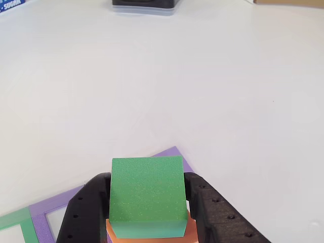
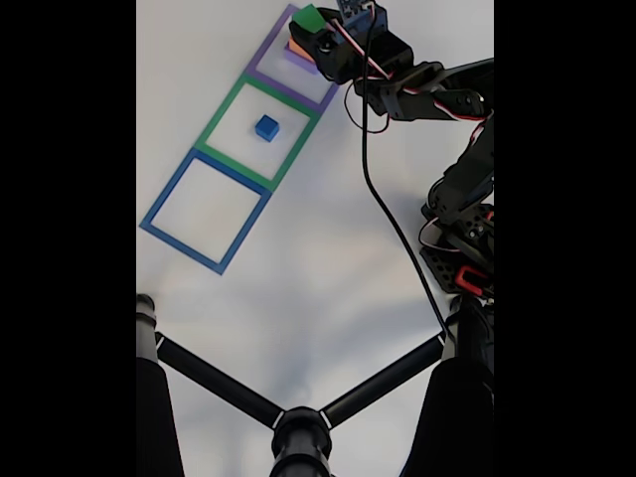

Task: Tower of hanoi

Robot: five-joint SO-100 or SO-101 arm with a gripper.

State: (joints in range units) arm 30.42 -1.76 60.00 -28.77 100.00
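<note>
A green cube (image 1: 147,195) sits between my gripper's (image 1: 147,181) two black fingers (image 1: 83,212), which press against both of its sides. It rests on or just above a wider orange block (image 1: 191,230), over the purple square frame (image 1: 174,152). In the fixed view the gripper (image 2: 318,24) holds the green cube (image 2: 308,17) over the orange block (image 2: 296,46) inside the purple frame (image 2: 266,77) at the top. A small blue cube (image 2: 266,127) lies in the middle green frame (image 2: 219,112). The blue frame (image 2: 166,189) below it holds nothing.
A black box (image 1: 144,5) stands at the table's far edge, with a blue packet (image 1: 10,6) at the far left. In the fixed view the arm's base (image 2: 462,238) and its cable (image 2: 383,209) are on the right, and black stand legs (image 2: 298,427) cross the bottom.
</note>
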